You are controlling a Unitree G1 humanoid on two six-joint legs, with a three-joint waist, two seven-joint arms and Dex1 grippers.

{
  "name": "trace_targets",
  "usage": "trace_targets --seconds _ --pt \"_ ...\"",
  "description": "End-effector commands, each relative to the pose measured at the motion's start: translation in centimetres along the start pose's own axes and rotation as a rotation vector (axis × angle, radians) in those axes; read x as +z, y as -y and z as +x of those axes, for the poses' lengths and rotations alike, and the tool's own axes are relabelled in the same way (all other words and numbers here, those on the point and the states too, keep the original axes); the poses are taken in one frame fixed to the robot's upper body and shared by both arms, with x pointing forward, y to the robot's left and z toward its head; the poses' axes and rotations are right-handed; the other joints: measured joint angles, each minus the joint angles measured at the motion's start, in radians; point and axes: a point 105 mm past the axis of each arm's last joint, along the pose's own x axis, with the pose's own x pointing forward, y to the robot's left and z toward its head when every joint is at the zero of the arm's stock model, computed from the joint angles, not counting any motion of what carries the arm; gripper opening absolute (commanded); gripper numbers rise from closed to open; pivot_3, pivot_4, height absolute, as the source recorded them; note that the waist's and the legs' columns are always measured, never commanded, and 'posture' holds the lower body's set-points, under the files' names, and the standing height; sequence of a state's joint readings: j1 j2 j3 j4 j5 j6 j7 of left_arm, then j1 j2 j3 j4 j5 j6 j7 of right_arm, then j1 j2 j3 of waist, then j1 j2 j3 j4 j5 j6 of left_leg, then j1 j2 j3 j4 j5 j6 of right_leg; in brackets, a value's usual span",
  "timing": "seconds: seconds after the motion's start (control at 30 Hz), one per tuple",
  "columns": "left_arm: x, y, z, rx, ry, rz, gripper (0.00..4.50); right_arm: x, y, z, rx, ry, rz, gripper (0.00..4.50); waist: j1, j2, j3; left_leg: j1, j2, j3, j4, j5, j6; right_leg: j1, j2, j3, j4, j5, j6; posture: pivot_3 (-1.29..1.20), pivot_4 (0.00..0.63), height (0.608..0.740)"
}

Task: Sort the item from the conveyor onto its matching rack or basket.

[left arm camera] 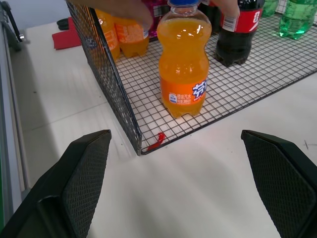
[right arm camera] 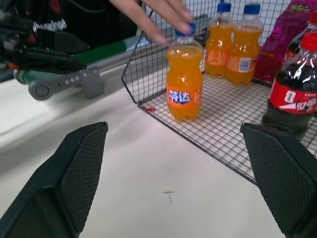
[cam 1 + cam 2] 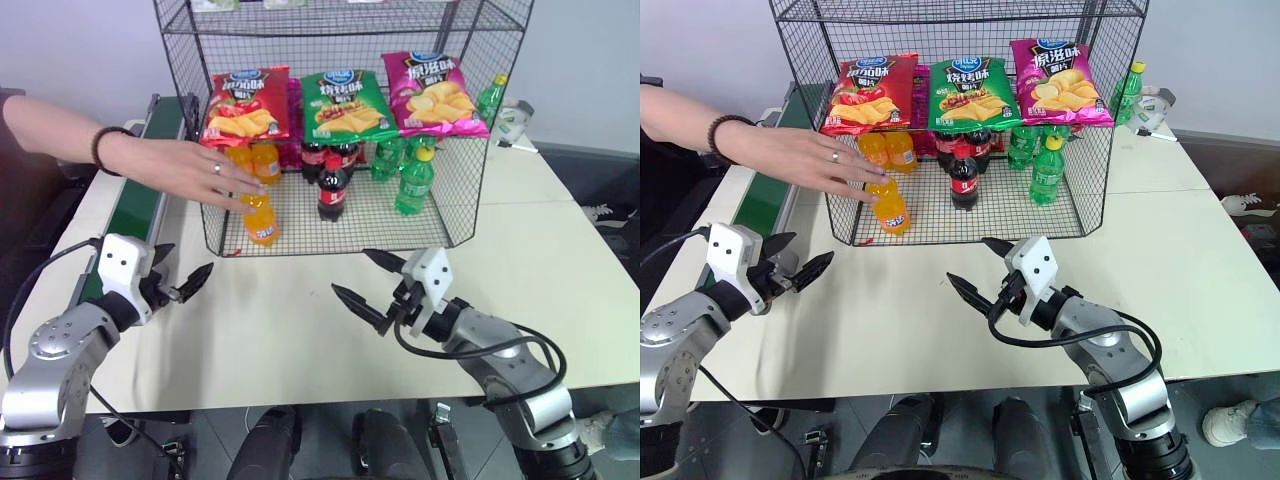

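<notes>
a pale table (image 3: 300,340) bears the rack (image 3: 455,215); the conveyor (image 3: 135,205) runs beside the rack. the orange bottle (image 3: 259,218) stands on the rack's floor near its front corner, a person's hand (image 3: 195,172) on its cap. both the left gripper (image 3: 180,285) and the right gripper (image 3: 372,287) gape wide, empty, before the rack. the left wrist view shows a red tie (image 1: 157,141) at the rack's corner.

A pale table (image 3: 560,260) carries everything. The black wire rack (image 3: 455,215) stands on it toward the far side, its mesh floor resting on the tabletop. The green conveyor (image 3: 130,205) runs along the table's left edge, just beside the rack. A small red object (image 1: 67,38) lies on the table behind the rack's left wall.
</notes>
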State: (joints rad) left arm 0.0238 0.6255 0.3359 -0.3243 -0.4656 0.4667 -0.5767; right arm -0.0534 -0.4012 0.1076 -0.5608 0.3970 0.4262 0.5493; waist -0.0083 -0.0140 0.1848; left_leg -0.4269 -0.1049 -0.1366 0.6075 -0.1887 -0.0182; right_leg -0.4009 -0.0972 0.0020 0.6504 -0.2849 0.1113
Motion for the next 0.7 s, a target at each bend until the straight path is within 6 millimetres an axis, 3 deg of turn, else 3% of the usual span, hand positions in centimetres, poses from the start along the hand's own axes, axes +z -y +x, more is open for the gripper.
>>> trace_targets --seconds 0.03,0.27,0.7 --pt "1.4 -0.7 -0.2 0.027 0.052 0.031 4.40 1.9 -0.3 0.4 0.020 0.087 -0.024 4.50 0.000 0.000 0.000 0.000 0.000 0.000 0.000 0.000 0.000 0.000 0.000 0.000 0.000 0.000 0.000 0.00 0.150 0.740" --pt "1.4 -0.8 -0.3 0.036 0.057 0.034 4.40 3.8 -0.6 1.9 0.035 0.146 0.006 4.50 -0.001 0.000 0.000 0.000 0.000 0.000 0.000 0.000 0.000 0.000 0.000 0.000 0.000 0.000 0.000 0.00 0.150 0.740" --pt "1.6 -1.0 -0.3 0.041 0.063 0.040 4.40 5.1 -0.9 1.6 0.016 0.181 0.024 4.50 -0.001 0.000 0.000 0.000 0.000 0.000 0.000 0.000 0.000 0.000 0.000 0.000 0.000 0.000 0.000 0.00 0.150 0.740"
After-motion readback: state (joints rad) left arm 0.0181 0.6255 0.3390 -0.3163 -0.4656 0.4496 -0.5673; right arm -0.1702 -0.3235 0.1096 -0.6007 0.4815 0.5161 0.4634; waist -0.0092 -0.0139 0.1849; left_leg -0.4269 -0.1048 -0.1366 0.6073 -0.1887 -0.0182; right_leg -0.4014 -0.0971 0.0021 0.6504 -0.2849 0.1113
